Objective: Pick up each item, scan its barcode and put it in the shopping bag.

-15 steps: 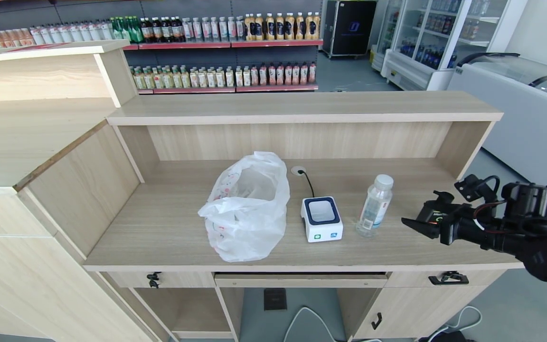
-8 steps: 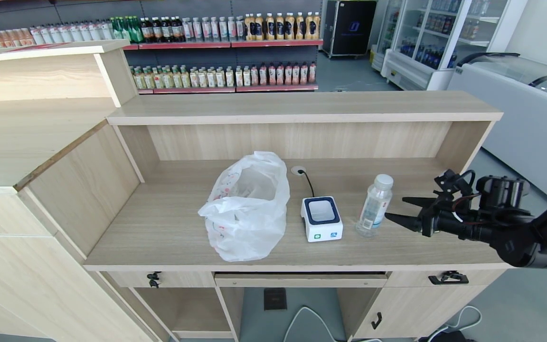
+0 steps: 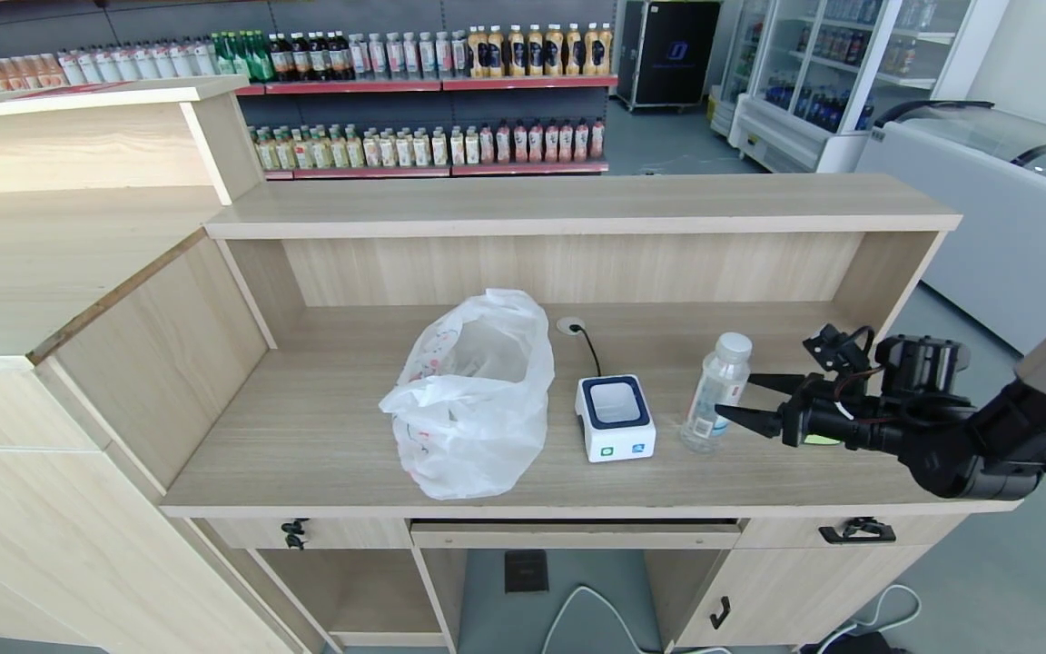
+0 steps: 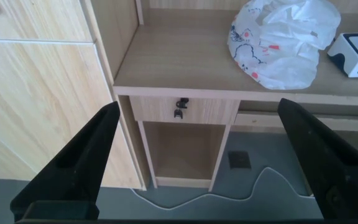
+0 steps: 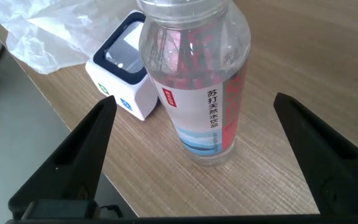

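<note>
Right gripper [image 3: 739,397]: jaws spread wide, nothing held, fingers level with the counter [image 3: 305,427] and aimed at the bottle [image 5: 197,87]. The bottle stands upright directly ahead of the fingertips, centred in the gap between them. The tips are at or just short of its near side, and contact cannot be confirmed. Beyond the bottle, on its far side from the gripper, sits the scanner [image 3: 615,418], with the shopping bag [image 3: 473,400] farther off along the same line. Step in hand, as judged: securing the bottle for scanning. Recommended: advance straight until the body sits well between the fingers, close on the labelled mid-section rather than the neck, and squeeze moderately, since thin plastic will likely give. A skewed approach risks tipping the bottle toward the scanner. The barcode's position should be noted before lifting. Bottle condition: clear plastic, pale cap, wraparound label with red and blue print, apparently filled with clear liquid, no visible dents. Left gripper [image 4: 199,104]: spread wide, empty.
</note>
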Robot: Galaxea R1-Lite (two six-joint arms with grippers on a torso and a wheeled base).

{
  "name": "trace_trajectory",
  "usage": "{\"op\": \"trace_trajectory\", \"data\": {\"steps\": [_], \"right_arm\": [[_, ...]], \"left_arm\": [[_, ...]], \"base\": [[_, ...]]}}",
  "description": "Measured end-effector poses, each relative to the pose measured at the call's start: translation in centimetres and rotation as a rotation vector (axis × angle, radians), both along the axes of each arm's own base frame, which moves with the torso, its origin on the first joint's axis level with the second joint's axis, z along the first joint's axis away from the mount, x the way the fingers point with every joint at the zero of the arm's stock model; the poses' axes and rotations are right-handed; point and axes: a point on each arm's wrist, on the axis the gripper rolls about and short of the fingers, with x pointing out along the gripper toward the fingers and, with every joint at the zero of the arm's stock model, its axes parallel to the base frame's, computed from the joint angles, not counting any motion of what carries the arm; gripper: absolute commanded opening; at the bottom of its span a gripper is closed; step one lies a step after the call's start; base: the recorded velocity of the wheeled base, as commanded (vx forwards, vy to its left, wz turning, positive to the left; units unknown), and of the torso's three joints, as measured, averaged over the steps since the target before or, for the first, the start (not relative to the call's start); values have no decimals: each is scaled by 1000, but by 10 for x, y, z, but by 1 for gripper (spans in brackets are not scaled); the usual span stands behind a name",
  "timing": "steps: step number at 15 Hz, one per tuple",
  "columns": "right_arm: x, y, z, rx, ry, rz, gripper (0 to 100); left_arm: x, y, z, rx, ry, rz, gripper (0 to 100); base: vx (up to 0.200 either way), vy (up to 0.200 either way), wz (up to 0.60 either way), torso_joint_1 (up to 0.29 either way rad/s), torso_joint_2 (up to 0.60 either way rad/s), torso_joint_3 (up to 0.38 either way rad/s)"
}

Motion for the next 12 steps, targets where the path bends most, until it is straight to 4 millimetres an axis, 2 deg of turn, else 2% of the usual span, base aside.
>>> {"op": "trace_trajectory", "data": {"steps": [4,12], "right_arm": [[15,8,-6,3,-20,36,100],[28,12,-25,17,-21,95,100]], "left_arm": [[0,0,0,0,0,0,100],[0,0,0,0,0,0,100]], "base": [[0,0,0,0,0,0],[0,0,0,0,0,0]]}}
